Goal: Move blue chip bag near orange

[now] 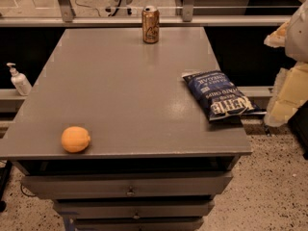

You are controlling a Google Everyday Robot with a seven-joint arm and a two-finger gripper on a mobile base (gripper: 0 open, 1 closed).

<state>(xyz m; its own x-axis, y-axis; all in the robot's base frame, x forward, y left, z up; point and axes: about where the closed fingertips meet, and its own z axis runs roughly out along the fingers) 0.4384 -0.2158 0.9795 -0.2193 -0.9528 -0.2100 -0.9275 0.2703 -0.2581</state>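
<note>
Though it's cropped, the gripper [284,99] hovers far right.

Lab or office: grey drawer cabinet [96,185], speckled floor [272,186], sanitizer pump [19,81]; claw [285,99] at right edge.

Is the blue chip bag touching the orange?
Apart. Camera view shows bare tabletop between the blue chip bag and the orange; the gripper is at the right edge.

— What lies on the grey surface [130,90]?
— An orange [75,139] by the near-left corner, a blue chip bag [220,95] overhanging the right edge, a can [150,25] upright at the far edge. The gripper [287,97] hangs beyond the right edge.
</note>
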